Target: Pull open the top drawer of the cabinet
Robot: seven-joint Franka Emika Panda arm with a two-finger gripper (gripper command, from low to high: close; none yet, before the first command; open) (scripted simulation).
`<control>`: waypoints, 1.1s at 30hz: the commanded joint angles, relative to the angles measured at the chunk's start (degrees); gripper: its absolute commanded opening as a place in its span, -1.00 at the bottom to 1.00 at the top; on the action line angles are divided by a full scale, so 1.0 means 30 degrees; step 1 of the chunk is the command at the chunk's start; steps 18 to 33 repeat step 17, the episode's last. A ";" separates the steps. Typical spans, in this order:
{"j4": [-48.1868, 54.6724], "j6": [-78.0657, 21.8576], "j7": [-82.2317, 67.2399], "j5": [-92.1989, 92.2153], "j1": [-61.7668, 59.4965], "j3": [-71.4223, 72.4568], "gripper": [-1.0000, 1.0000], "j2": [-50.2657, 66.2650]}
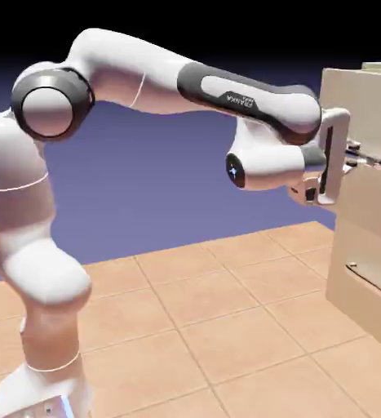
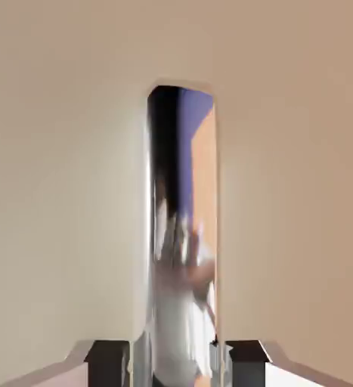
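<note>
My fingers (image 1: 358, 157) on the top drawer's handle (image 1: 371, 158)

I reach level toward the cabinet (image 1: 365, 212), and my fingers sit at the silver bar on the top drawer (image 1: 363, 106) — its front stands proud of the drawer below (image 1: 365, 277), whose own handle (image 1: 371, 279) hangs free. In the hand view the shiny bar (image 2: 181, 249) runs up between my two dark tips (image 2: 107, 357), one on each side, pinching it — beige drawer front fills everything else. The tiled floor (image 1: 210, 326) lies under my arm (image 1: 144, 82).
</note>
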 commanded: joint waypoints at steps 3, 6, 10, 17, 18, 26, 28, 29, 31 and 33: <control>-0.1850 0.0190 -0.1193 0.0378 -0.0442 0.0430 -1.00 -0.2077; -0.3606 0.0486 -0.2151 0.0660 -0.1049 0.0913 -1.00 -0.4153; -0.5770 0.1105 -0.3062 0.0867 -0.1937 0.1542 -1.00 -0.6921; -0.8020 0.2304 -0.3680 0.0866 -0.2927 0.2132 1.00 -1.0311; -0.8020 0.2304 -0.3680 0.0866 -0.2927 0.2132 1.00 -1.0311; -0.8020 0.2304 -0.3680 0.0866 -0.2927 0.2132 1.00 -1.0311; -0.8020 0.2304 -0.3680 0.0866 -0.2927 0.2132 1.00 -1.0311; -0.8020 0.2304 -0.3680 0.0866 -0.2927 0.2132 1.00 -1.0311; -0.8020 0.2304 -0.3680 0.0866 -0.2927 0.2132 1.00 -1.0311; -0.8020 0.2304 -0.3680 0.0866 -0.2927 0.2132 1.00 -1.0311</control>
